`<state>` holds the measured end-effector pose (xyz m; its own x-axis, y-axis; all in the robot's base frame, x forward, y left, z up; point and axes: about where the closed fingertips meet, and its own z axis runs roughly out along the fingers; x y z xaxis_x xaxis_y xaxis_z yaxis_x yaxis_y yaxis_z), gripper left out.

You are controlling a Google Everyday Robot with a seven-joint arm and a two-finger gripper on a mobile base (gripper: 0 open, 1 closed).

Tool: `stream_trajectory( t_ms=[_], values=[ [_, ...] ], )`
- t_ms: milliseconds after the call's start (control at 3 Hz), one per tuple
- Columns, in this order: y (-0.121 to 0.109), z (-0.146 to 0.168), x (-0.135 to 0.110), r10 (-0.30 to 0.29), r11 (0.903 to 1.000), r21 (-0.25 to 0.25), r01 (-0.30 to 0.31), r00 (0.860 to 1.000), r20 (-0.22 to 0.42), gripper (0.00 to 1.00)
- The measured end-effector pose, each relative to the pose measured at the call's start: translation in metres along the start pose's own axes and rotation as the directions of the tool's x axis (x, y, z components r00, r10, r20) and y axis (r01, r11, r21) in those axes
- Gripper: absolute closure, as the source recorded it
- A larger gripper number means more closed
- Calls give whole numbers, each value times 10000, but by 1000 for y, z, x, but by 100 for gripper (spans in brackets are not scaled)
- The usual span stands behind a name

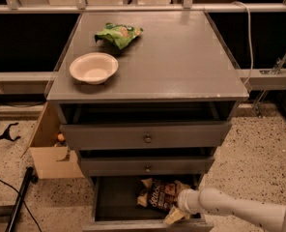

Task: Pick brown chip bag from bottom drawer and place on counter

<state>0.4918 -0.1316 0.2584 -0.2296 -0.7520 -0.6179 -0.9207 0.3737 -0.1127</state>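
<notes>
Grey bench point(181, 66): well above the pincer point(174, 215). Bottom drawer point(114, 202): pulled open, pincer down inside its front right corner. White arm point(230, 208): enters from the right, ends at the pincer. Brown chip bag point(160, 195): lying in the drawer, just up-left of the pincer, touching it. White bowl point(93, 67): on bench, far above-left of pincer. Green snack bag point(119, 34): on bench, farther still. Pincer apart or together: apart.

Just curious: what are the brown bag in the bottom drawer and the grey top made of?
The brown chip bag: probably thin plastic film, crinkled. The counter: smooth grey, maybe laminate or painted metal; faint sheen. The gripper sits in the bottom drawer at the bag.
</notes>
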Motion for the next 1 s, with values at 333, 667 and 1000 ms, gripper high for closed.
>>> stream_trajectory(
  t_ms=[333,667,1000],
  values=[
    [-2,25,6,-188,9998,-10,188,9998,108,0],
    [-7,47,10,-226,9997,34,225,9996,181,0],
    [-14,71,12,-249,9997,77,248,9995,190,29]
  ],
)
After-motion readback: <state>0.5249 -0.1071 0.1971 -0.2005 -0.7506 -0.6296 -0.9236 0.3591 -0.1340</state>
